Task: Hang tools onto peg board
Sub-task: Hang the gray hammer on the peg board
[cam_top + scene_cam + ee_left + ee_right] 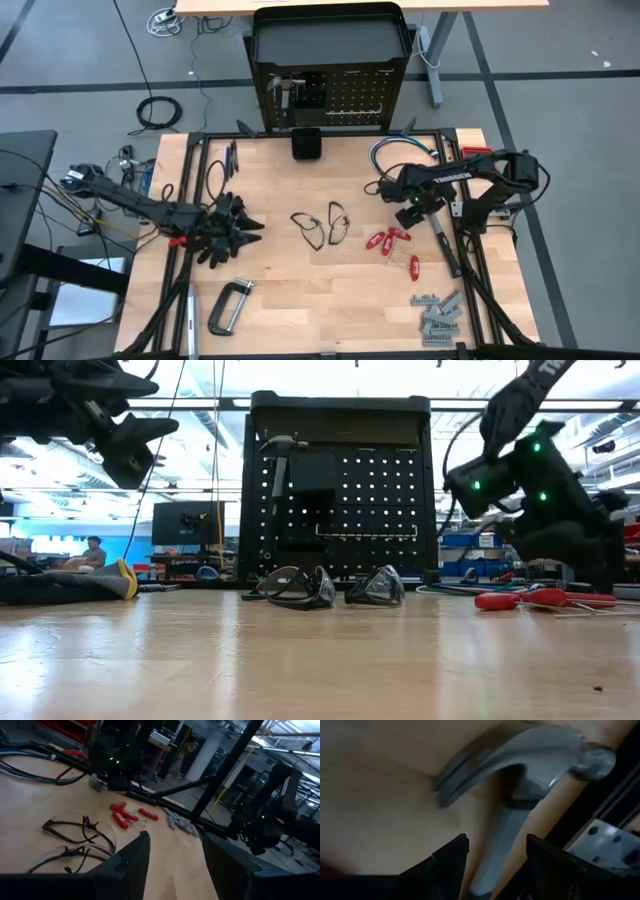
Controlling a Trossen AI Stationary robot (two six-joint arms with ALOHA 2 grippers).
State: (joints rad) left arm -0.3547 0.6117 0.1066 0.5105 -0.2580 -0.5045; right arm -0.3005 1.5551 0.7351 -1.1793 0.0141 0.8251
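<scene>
The hammer (520, 795) lies flat on the table (330, 290) at its right side, close to the black frame rail (478, 270), with its steel head toward the peg board (352, 100) and its handle running away toward the front edge. The right gripper (495, 845) sits directly over the neck of the hammer, just below the head, with its jaws partly open and astride the handle; you cannot tell from these views whether the pads are touching the handle yet, so treat the hammer as not gripped. Expect the main risk here: a grip taken this near the head leaves the long handle hanging free, and the hammer is likely to swing or twist in the jaws on lift. If one finger lands on the rail side, it may wedge against the frame or push the hammer sideways into the red drivers (390, 240) lying just beside it. Note that the peg board stands well apart at the far edge, already carrying a hammer (282, 445) at its upper left, so a swinging load could strike it during approach. The two glasses (320, 228) lie mid-table, clear of this path. The left gripper (175, 855) waits at the left side, raised off the table, with jaws open and empty.
</scene>
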